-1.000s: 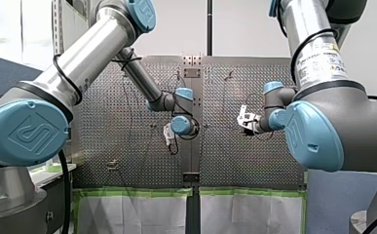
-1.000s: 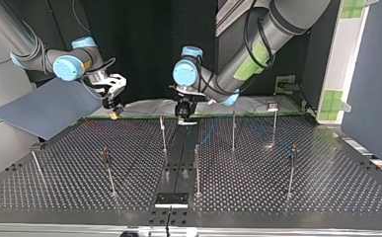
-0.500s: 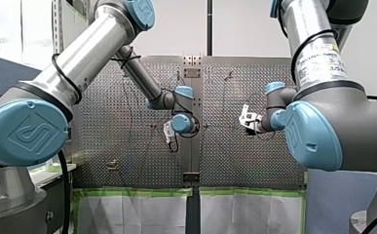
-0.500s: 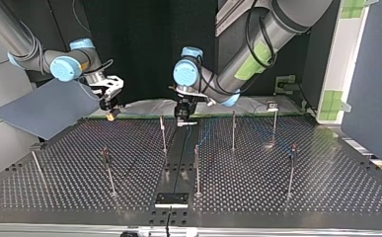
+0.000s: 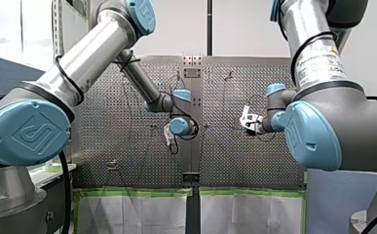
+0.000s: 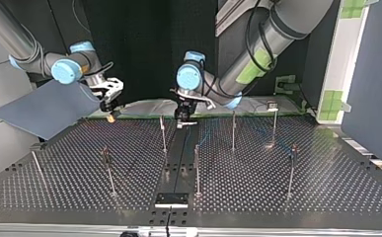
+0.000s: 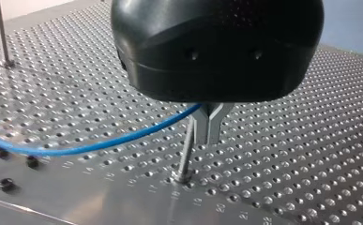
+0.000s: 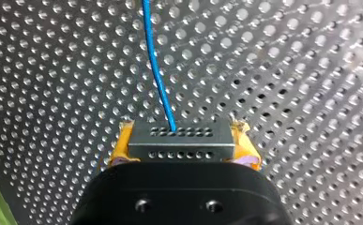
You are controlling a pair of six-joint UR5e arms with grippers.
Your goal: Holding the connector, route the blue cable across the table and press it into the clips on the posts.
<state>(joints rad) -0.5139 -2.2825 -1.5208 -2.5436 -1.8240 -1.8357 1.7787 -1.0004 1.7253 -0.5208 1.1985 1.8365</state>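
In the right wrist view my right gripper (image 8: 179,133) is shut on a grey metal connector (image 8: 179,145), gripped between its yellow pads (image 8: 122,143). The blue cable (image 8: 156,65) leaves the connector and runs ahead over the perforated table. In the left wrist view my left gripper (image 7: 207,139) has its metal fingers shut on the blue cable (image 7: 123,138), which trails off to one side. A thin post (image 7: 185,157) stands just beside those fingers. In the top view my left gripper (image 6: 182,121) hangs near the table's far edge at the middle, and my right gripper (image 6: 111,113) is further left.
Several thin posts with clips stand on the table, among them post (image 6: 163,133), post (image 6: 197,168) and post (image 6: 233,131). A black plate (image 6: 171,199) sits at the near edge. A grey board (image 6: 45,106) leans at the top view's left.
My left gripper has shifted slightly to the top view's right with the cable. My right gripper has drifted a little to that view's left, still holding the connector.
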